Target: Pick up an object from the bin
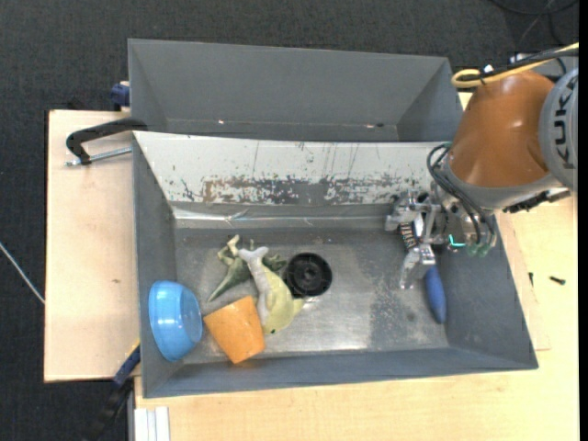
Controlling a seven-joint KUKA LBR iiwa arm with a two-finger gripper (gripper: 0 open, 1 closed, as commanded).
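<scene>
A small, long dark blue thing lies flat in the bin, by its right wall.

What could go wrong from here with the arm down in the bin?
The hand sits beside the small blue oblong object, which lies close to the sloping wall of the grey metal bin. Closing there might scrape that wall, or push the object away instead of catching it.
</scene>
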